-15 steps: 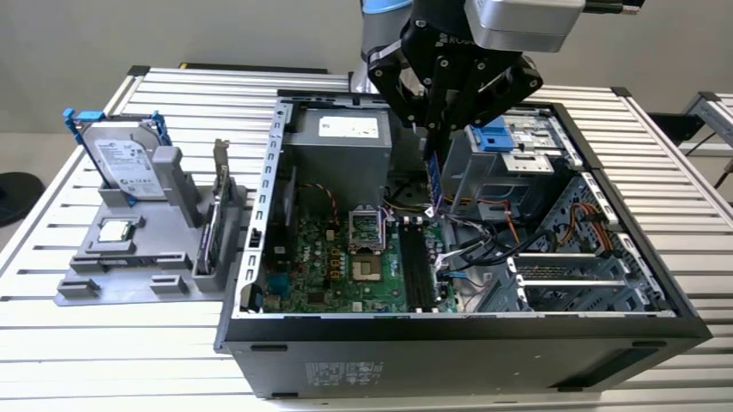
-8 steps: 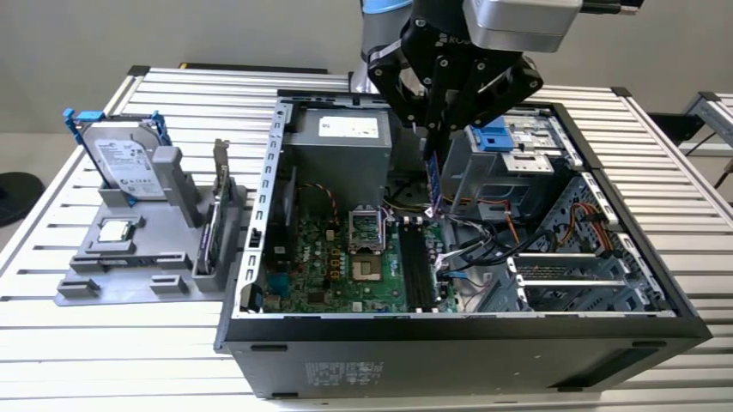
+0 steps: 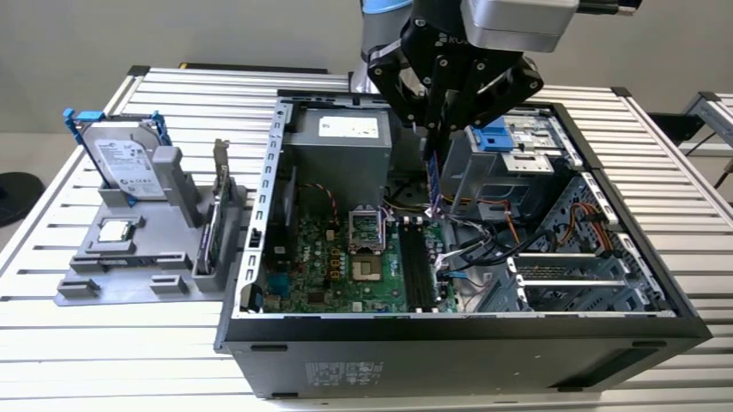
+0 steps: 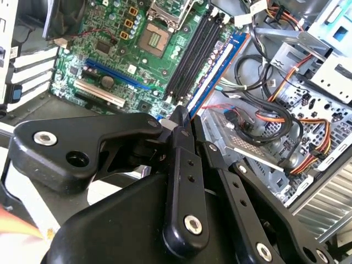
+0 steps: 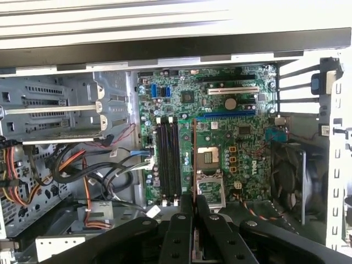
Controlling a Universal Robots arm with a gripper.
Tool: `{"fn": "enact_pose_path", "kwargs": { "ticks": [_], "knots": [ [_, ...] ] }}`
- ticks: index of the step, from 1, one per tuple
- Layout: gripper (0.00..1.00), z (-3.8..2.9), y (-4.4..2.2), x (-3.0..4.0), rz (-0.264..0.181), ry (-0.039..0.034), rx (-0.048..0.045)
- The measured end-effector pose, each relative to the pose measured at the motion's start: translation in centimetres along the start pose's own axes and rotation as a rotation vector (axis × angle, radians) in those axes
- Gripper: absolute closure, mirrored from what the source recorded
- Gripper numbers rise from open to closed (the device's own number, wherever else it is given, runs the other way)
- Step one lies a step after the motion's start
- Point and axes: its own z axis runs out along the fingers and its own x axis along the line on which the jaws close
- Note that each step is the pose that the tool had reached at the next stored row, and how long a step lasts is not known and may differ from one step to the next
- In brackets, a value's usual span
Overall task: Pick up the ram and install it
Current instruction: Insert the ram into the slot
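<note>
The ram (image 3: 433, 184) is a narrow blue stick hanging upright from my gripper (image 3: 437, 136), which is shut on its upper end. It hovers inside the open computer case (image 3: 458, 330), just above the black memory slots (image 3: 417, 262) on the green motherboard (image 3: 338, 266). In the second wrist view the ram (image 4: 215, 69) reaches out from my gripper (image 4: 181, 116) alongside the memory slots (image 4: 192, 52). The first wrist view gives the ram (image 5: 194, 159) edge-on as a thin line beyond my gripper (image 5: 194, 201), a little to one side of the memory slots (image 5: 168, 159).
A grey fixture (image 3: 137, 275) on the exterior view's left holds a hard drive (image 3: 120, 159), an expansion card (image 3: 218, 215) and a small chip (image 3: 115, 230). Inside the case are a power supply (image 3: 343, 142), a drive cage (image 3: 516, 142) and loose cables (image 3: 493, 236).
</note>
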Motion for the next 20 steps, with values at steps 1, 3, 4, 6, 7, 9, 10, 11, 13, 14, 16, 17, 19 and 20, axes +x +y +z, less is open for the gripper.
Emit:
{"fn": "enact_pose_path", "kwargs": {
  "ticks": [1,3,4,6,7,9,10,11,13,14,16,17,19,20],
  "knots": [
    [1.00,0.00,0.00,0.00,0.003,0.0001,0.0000],
    [1.00,0.00,0.00,0.00,0.008,0.0004,0.0000],
    [1.00,0.00,0.00,0.00,0.011,0.0005,0.0000],
    [1.00,0.00,0.00,0.00,0.017,0.0008,-0.0001],
    [1.00,0.00,0.00,0.00,0.020,0.0009,-0.0001],
    [1.00,0.00,0.00,0.00,0.027,0.0013,-0.0001],
    [1.00,0.00,0.00,0.00,0.030,0.0014,0.0000],
    [1.00,0.00,0.00,0.00,0.033,0.0015,-0.0001],
    [1.00,0.00,0.00,0.00,0.039,0.0018,-0.0001],
    [1.00,0.00,0.00,0.00,0.042,0.0019,-0.0001],
    [1.00,0.00,0.00,0.00,0.048,0.0022,-0.0001],
    [1.00,0.00,0.00,0.00,0.051,0.0023,-0.0001],
    [1.00,0.00,0.00,0.00,0.057,0.0027,-0.0001],
    [1.00,-0.01,-0.01,0.00,0.060,0.0027,-0.0004]
  ]
}}
